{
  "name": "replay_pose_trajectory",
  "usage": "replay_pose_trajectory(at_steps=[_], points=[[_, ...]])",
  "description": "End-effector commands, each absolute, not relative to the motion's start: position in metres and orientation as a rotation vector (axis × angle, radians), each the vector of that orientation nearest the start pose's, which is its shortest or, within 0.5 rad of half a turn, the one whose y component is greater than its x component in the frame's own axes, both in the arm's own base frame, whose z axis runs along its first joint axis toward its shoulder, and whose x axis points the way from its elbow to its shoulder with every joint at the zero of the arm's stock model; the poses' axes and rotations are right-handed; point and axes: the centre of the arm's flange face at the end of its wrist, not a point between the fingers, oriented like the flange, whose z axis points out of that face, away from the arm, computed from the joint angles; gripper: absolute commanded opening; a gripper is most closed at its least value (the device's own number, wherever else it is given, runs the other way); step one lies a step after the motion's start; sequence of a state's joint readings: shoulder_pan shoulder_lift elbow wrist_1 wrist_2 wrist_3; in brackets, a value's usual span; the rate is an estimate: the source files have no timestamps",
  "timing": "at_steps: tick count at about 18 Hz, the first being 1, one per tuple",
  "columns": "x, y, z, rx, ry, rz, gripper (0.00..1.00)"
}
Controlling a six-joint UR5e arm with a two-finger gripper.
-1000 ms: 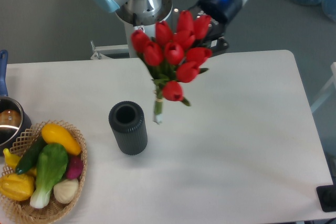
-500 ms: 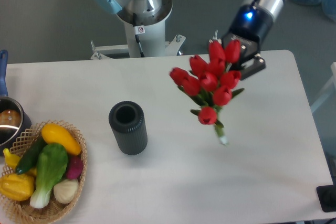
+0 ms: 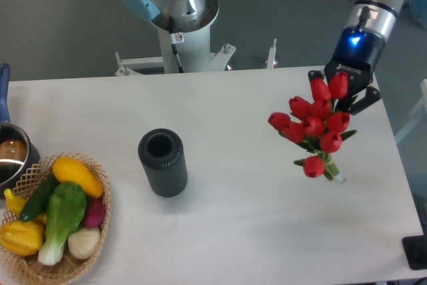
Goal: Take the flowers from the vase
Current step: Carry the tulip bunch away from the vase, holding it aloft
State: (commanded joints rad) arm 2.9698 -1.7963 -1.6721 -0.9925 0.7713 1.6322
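The flowers (image 3: 313, 125), a bunch of red tulip buds with green stems, hang in the air over the right part of the table, stems pointing down and to the right. My gripper (image 3: 347, 95) is at the top right of the bunch and shut on it; the buds hide most of its fingers. The vase (image 3: 163, 162), a short dark ribbed cylinder, stands upright left of the table's middle with its round mouth empty, well apart from the bunch.
A wicker basket (image 3: 67, 268) of colourful vegetables sits at the front left corner. Behind it at the left edge is a metal pot (image 3: 10, 155) with a blue handle. The robot base (image 3: 180, 11) stands behind the table. The table's right edge (image 3: 397, 165) is close to the bunch.
The gripper has carried the flowers from above the table's back middle across to the right side, lower and farther from the vase. The vase has not moved.
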Motion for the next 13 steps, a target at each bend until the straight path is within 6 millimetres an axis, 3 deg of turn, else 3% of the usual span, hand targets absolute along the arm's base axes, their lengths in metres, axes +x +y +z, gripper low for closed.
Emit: replay_pose_trajectory(at_steps=[3,5,8,13], points=[[-0.538,0.299,0.416,-2.323,0.402,0.267,0.00],[-0.540,0.300,0.432,-2.371,0.407,0.309,0.00],[-0.525,0.318,0.448,-2.546,0.413,0.341,0.00],[-0.502,0.352,0.453,-2.777,0.520,0.324,0.00]])
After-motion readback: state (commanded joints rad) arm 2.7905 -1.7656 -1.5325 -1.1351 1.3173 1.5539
